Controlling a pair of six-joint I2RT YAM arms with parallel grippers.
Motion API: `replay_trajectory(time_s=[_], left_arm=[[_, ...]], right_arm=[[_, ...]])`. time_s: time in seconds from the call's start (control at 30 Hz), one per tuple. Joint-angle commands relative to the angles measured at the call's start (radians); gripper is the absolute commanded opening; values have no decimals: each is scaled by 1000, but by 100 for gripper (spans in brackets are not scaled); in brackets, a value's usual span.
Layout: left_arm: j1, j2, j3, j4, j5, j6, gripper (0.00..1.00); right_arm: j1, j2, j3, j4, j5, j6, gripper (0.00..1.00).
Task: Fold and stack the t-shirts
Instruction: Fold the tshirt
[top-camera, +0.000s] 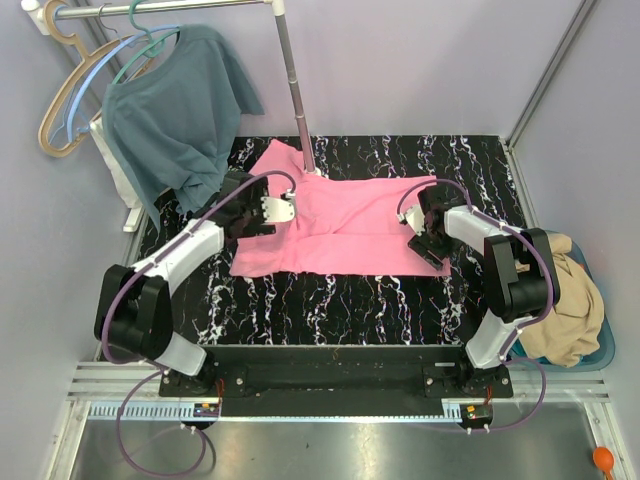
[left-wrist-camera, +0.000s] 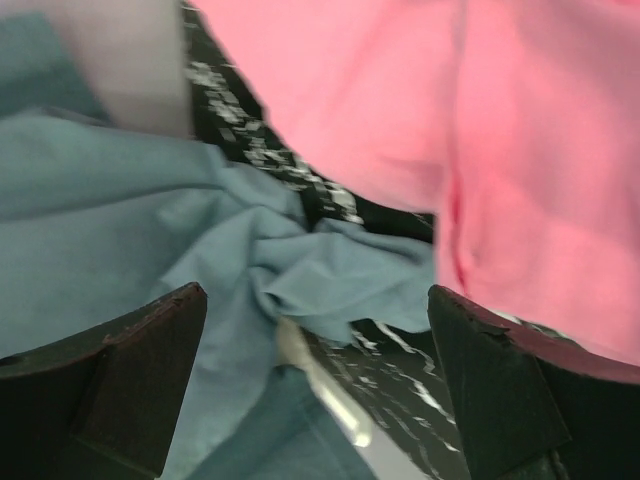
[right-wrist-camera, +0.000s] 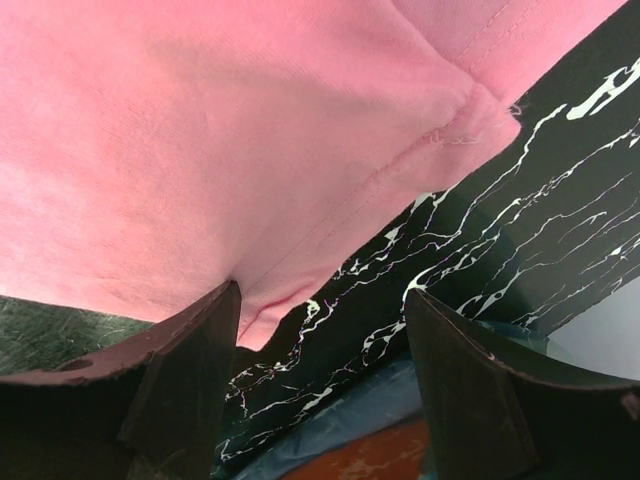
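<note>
A bright pink t-shirt (top-camera: 340, 225) lies spread flat on the black marbled table (top-camera: 330, 300). My left gripper (top-camera: 262, 212) hovers at the shirt's left edge. In the left wrist view it (left-wrist-camera: 315, 330) is open with nothing between its fingers (left-wrist-camera: 120, 370), the pink t-shirt (left-wrist-camera: 500, 130) up and to the right. My right gripper (top-camera: 428, 235) is at the shirt's right edge. In the right wrist view it (right-wrist-camera: 320, 320) stands open, and a hemmed corner of the pink t-shirt (right-wrist-camera: 250, 130) lies against its left finger (right-wrist-camera: 190, 370). A tan t-shirt (top-camera: 565, 300) is bunched in a blue bin (top-camera: 598, 345) on the right.
A dusty teal shirt (top-camera: 175, 110) hangs on a hanger from the rack at the back left, its hem reaching the table beside my left gripper (left-wrist-camera: 150, 220). The rack's metal pole (top-camera: 295, 90) stands behind the pink shirt. Spare hangers (top-camera: 65, 100) hang on the left.
</note>
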Motion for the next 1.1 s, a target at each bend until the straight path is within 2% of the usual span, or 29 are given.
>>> replay_trajectory(time_s=[0.0,0.23,1.07], left_arm=[[54,10,102,-209,226,-38,98],[66,61,150,-306,299,-24,95],[117,245,216,-236,222,-3,88]], right_arm=[[-5,-20,-18,25,3,19,75],[-5,-20,-34,36,11,17,75],[-5,-11,-58,43,6,17,75]])
